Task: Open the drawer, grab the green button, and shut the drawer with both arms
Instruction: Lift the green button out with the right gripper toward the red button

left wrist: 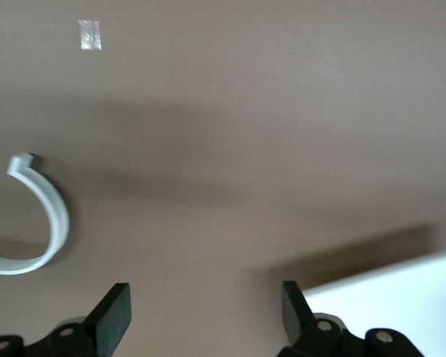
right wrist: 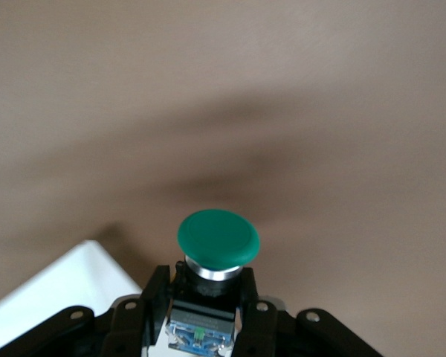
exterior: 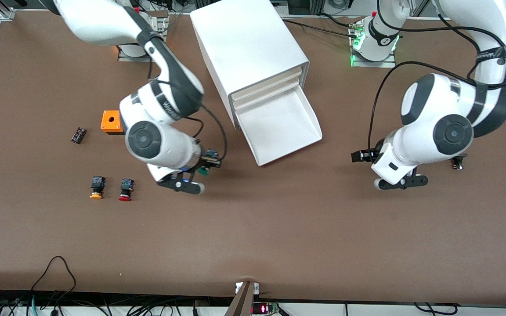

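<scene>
Button (right wrist: 218,239) clamped in right gripper (exterior: 204,169) over tabletop (exterior: 253,228), lifted clear of drawer (exterior: 279,127). Left gripper (left wrist: 204,306) spread apart, apparently poised for closing push.

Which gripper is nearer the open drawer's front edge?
Right. The right gripper, holding the green button, is beside the drawer toward the right arm's end. The left gripper, open, is farther off toward the left arm's end.

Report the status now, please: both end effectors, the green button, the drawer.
Right end effector shut on green button, above bare table beside drawer. Left end effector open, empty, over table. Drawer open, nothing in it, path clear.
</scene>
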You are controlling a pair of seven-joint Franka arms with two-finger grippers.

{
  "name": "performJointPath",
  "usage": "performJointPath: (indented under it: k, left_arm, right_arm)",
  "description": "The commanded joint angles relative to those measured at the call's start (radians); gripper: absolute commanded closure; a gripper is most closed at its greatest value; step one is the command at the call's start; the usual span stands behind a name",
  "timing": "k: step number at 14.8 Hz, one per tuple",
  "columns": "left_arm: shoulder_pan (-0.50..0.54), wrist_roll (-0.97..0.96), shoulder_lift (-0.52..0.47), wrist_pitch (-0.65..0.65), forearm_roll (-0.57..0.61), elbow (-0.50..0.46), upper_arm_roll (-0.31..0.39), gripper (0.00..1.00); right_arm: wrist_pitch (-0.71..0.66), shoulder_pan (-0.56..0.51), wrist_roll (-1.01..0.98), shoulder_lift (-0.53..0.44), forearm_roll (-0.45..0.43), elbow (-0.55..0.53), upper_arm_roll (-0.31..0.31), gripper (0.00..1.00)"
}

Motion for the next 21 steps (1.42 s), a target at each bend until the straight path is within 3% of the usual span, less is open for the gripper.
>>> performJointPath:
  k: [1,5,9,19,20,21]
  left_arm:
    - [0.008,-0.139,-0.039,0.162,0.023,-0.156,-0.029,0.09]
    - [-0.058,-0.309,0.042,0.29,0.023,-0.157,-0.031,0.08]
    - [-0.141,-0.475,0.114,0.361,0.04,-0.156,-0.029,0.08]
    - [-0.204,-0.473,0.168,0.407,0.054,-0.159,-0.032,0.03]
    - [-0.21,-0.468,0.171,0.406,0.054,-0.166,-0.034,0.03]
    - [-0.219,-0.466,0.171,0.403,0.054,-0.166,-0.034,0.02]
  right_arm:
    - [0.021,-0.074,-0.225,-0.068,0.001,-0.118,-0.009,1.0]
    - [0.146,-0.105,-0.474,-0.057,0.004,-0.218,-0.097,1.0]
    - [0.252,-0.166,-0.594,0.004,0.001,-0.255,-0.097,1.0]
    - [0.403,-0.201,-0.721,0.113,0.0,-0.252,-0.098,1.0]
    - [0.403,-0.2,-0.717,0.117,0.001,-0.249,-0.098,0.82]
    - [0.403,-0.201,-0.712,0.119,0.001,-0.247,-0.098,0.53]
